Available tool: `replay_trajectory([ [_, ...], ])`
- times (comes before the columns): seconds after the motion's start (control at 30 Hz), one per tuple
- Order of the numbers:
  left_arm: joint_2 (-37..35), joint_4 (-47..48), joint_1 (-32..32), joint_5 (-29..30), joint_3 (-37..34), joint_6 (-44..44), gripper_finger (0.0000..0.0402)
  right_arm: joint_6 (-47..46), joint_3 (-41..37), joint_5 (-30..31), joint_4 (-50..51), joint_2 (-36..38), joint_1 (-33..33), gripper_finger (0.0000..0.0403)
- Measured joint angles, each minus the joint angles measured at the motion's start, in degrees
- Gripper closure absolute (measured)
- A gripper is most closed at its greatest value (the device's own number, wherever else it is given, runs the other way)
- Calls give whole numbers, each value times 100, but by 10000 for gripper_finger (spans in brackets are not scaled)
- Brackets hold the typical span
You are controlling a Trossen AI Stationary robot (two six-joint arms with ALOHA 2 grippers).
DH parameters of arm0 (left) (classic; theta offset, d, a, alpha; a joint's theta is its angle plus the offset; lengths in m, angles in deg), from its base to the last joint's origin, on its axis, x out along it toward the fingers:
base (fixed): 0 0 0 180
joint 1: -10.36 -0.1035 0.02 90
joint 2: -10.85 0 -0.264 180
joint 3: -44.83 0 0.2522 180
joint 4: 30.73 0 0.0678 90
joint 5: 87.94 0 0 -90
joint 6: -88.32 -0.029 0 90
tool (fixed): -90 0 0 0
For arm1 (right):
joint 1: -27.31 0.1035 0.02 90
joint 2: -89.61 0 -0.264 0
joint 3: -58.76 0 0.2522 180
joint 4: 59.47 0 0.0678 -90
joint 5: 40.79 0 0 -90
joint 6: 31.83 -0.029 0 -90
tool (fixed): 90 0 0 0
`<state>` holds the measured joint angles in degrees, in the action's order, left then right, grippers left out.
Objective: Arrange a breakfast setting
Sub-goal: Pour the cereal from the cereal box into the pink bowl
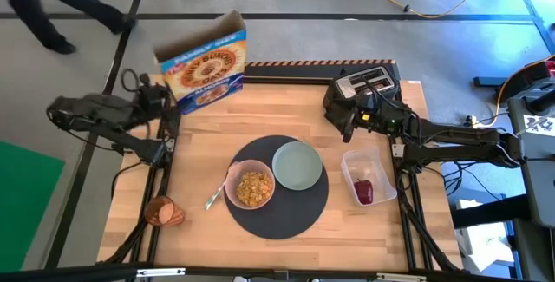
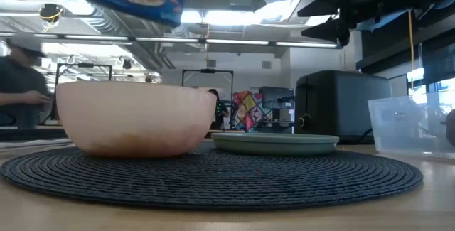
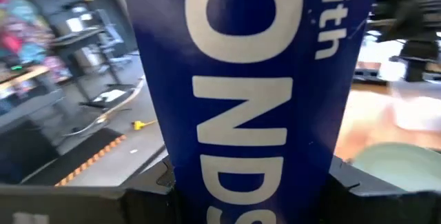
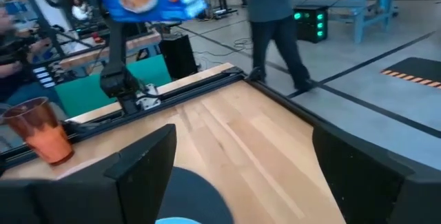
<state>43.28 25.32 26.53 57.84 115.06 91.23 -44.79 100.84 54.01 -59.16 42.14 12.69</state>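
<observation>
Breakfast setting, laid at the centre of the wooden counter (image 1: 260, 108): a round dark-grey mat (image 1: 279, 188) carries the pink bowl (image 1: 251, 186), filled with golden cereal, and the pale-green plate (image 1: 297, 166), which is bare. Bowl and plate sit side by side, rims just touching. A metal spoon (image 1: 213, 199) lies at the mat's left edge, beside the bowl. The amber cup (image 1: 164, 212) rests near the counter's front left corner, well apart from the mat. The red fruit (image 1: 363, 191) lies inside a clear plastic tub (image 1: 368, 178) just right of the mat.

My left pincer (image 1: 165, 100) hangs above the counter's far left corner, well apart from the mat, clenched on a blue cereal box (image 1: 205, 62) that is raised off the counter and tilted; in the left wrist view the box's blue panel (image 3: 255, 93) fills the frame between my fingers.

My right pincer (image 1: 341, 119) hovers beside the black toaster (image 1: 368, 84) at the far right of the counter, near the plate's far side, its fingers (image 4: 141, 172) spread apart and grasping nothing.

A person (image 4: 275, 24) walks across the floor beyond the counter.
</observation>
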Motion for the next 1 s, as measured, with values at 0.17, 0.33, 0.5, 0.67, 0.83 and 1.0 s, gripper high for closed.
replay_trajectory([
  [0.17, -35, -2015, -20, 821, -1326, -3, 223, 119, -2, -194, 65, 0, -1, 75],
  [0.33, -37, -3594, -348, 1111, -2551, -5, 223, 312, -2, -292, 264, -2, -1, 75],
  [0.5, -2, -4276, -924, 1324, -3630, 603, 223, 468, -2, -288, 571, -2, -1, 75],
  [0.67, -4, -4356, -1447, 1316, -4317, 1148, 223, 559, -4, -290, 857, -2, -1, 75],
  [0.83, -4, -4366, -1820, 1308, -4854, 1928, 223, 578, -4, -288, 957, -2, -1, 75],
  [1.0, -2, -4354, -2176, 1263, -5361, 2400, 223, 626, -4, -288, 955, -2, -1, 75],
])
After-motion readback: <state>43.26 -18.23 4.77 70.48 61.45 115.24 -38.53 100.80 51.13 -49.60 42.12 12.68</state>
